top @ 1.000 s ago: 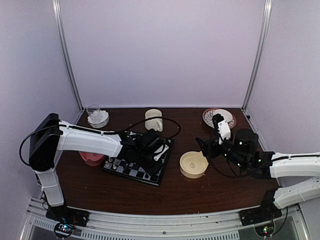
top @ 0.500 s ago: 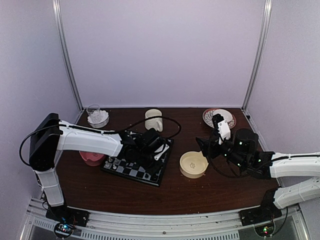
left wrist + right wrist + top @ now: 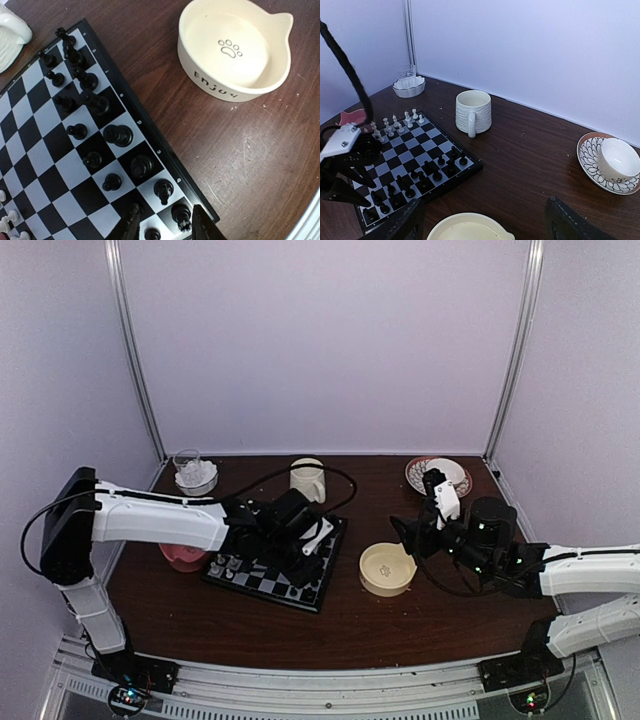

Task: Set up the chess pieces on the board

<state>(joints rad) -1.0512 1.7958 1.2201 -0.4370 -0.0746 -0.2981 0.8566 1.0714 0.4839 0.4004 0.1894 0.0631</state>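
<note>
Dark wooden table [image 3: 400, 625] carries the board [image 3: 30, 115]. The left gripper [image 3: 165, 207] straddles a corner black piece [image 3: 181, 214], jaws parted (contact unclear); the right gripper [image 3: 484, 202] gapes empty.

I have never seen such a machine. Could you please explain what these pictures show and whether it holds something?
These are two white robot arms bolted to a dark brown table. One picture looks down from above and behind; the other two come from a camera on each wrist. The left arm reaches over the small black-and-grey chessboard; its jaws stand open over the corner by the tiny black chess pieces, gripping nothing. White chess pieces stand along the opposite edge. The right arm holds its open, empty jaws above the cream bowl with a paw print. Also there: a ribbed cream mug, a patterned saucer bearing a white cup, a pink bowl, a glass dish of white lumps.
</note>
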